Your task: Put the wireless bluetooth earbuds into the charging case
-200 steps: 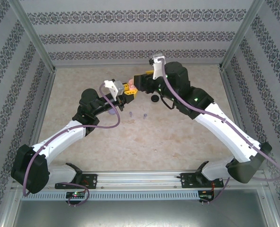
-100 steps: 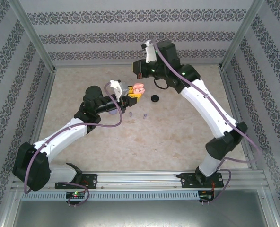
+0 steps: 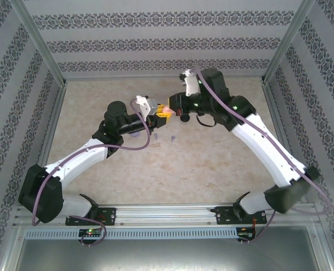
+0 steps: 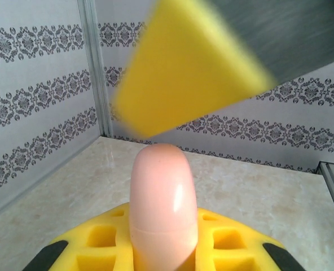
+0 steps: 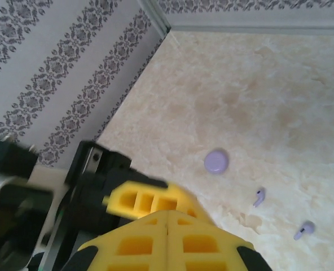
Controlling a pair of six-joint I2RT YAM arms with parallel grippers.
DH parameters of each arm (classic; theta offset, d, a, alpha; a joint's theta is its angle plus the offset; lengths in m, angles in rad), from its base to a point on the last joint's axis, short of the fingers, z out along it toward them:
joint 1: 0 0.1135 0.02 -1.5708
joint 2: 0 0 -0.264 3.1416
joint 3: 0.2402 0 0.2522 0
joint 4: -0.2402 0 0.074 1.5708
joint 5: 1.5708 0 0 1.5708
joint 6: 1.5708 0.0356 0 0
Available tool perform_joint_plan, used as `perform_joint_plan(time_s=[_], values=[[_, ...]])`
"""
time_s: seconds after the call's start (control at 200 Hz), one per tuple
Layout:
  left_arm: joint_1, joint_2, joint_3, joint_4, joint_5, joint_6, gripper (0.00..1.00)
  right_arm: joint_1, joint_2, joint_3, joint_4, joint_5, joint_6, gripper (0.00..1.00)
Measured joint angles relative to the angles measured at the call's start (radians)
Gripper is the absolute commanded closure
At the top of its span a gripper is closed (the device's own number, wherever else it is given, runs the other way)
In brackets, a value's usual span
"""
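Observation:
My left gripper is shut on a pale pink closed charging case, held upright above the table between its yellow fingers. In the top view the left gripper and its pink case sit mid-table. My right gripper hovers right beside them, and its blurred yellow finger hangs just over the case. The right gripper is shut with its pads together and nothing showing between them. Two lilac earbuds lie loose on the table. The black and pink earbuds are out of view.
A closed lilac round case lies on the table near the lilac earbuds. A black case sits under the right wrist. Patterned walls enclose the marble table on three sides.
The right arm swung up and back, then came down again next to the left gripper. The left gripper carried the pink case slightly right and nearer to the bases.

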Motion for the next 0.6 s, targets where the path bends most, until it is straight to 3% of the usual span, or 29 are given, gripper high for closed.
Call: perform_joint_plan(time_s=[0.285,0.6], values=[[0.0,0.119,0.051,0.015,-0.071,-0.08,1.0,-0.206,-0.174,-0.231,0.112,0.107,0.114,0.84],[0.052,0.446,0.297,-0.129,-0.107,-0.312,1.0,-0.233,-0.301,-0.573,0.14,0.203,0.16,0.78]])
